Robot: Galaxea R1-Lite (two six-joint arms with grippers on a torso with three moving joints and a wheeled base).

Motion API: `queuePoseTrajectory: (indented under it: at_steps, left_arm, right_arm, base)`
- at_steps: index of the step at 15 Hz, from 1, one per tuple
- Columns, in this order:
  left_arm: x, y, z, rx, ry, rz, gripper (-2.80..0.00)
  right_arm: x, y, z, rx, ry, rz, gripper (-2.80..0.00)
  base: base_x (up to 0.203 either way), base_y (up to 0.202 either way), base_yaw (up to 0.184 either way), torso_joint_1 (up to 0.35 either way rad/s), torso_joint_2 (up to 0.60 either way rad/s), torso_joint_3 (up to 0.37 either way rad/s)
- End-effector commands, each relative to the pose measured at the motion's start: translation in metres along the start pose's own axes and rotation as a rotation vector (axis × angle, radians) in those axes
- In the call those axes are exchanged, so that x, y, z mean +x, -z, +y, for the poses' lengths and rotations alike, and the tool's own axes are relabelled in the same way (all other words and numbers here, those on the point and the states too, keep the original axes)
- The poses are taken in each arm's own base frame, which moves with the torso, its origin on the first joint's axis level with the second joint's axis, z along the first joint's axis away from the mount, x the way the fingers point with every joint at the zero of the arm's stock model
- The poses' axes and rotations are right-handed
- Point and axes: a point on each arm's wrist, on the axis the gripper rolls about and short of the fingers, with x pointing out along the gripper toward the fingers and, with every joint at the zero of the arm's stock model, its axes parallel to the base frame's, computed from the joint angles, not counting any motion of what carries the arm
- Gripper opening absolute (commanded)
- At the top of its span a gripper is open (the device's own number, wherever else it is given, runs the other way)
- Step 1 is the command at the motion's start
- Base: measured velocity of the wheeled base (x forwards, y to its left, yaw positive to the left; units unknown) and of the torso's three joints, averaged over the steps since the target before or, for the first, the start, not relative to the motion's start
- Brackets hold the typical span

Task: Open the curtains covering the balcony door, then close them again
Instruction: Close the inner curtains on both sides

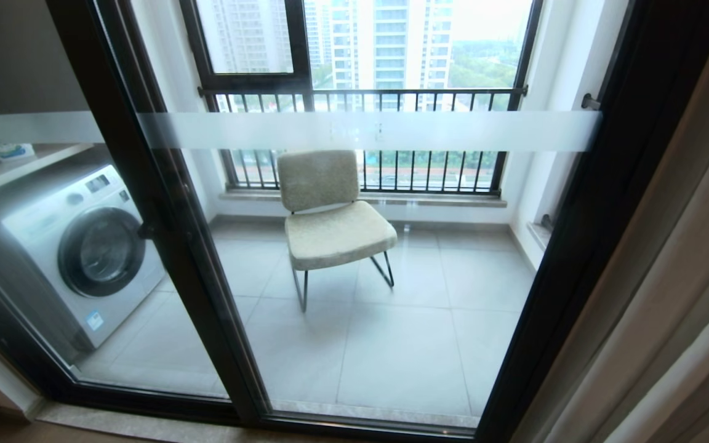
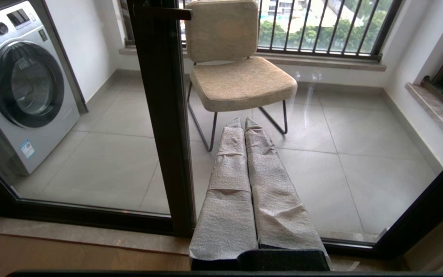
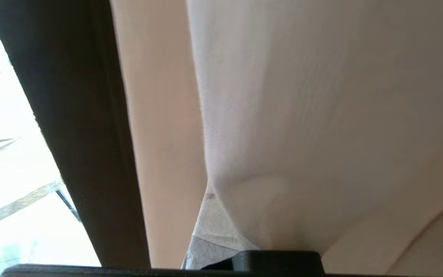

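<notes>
The balcony door (image 1: 360, 246) is being shown uncovered across most of the head view, while the curtains (image 1: 668, 295) are being kept bunched along its right frame, their folds running floor to ceiling. The sheer fabric is being clamped by the right gripper (image 3: 221, 215) (the nearer arm), its fingers pinched onto a fold beside the dark frame; closing is judged to call for a leftward pull. The left gripper (image 2: 244, 127) is being held clenched and empty. The right fingertips are largely being hidden by cloth.
</notes>
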Motion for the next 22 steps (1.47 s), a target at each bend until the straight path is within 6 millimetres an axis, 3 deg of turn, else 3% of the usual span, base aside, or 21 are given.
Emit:
queuePoseTrajectory:
  at_steps: [1,8,16,22]
  left_arm:
    - [0.0,0.0,0.0,-0.001,-0.001,0.0,-2.8]
    - [0.0,0.0,0.0,-0.001,-0.001,0.0,-2.8]
    - [0.0,0.0,0.0,-0.001,-0.001,0.0,-2.8]
    - [0.0,0.0,0.0,-0.001,-0.001,0.0,-2.8]
  right_arm:
    - [-0.001,-0.006,0.003,0.002,-0.027,-0.025,-2.8]
    - [-0.003,-0.019,0.026,0.011,-0.171,-0.073,-2.8]
    - [-0.017,-0.025,0.066,0.025,-0.343,-0.09,-2.8]
    - [-0.021,-0.023,0.072,0.029,-0.364,-0.086,-2.8]
  base:
    - [0.0,0.0,0.0,0.0,0.0,0.0]
    - [0.0,0.0,0.0,0.0,0.0,0.0]
    - [0.0,0.0,0.0,0.0,0.0,0.0]
    - [0.0,0.0,0.0,0.0,0.0,0.0]
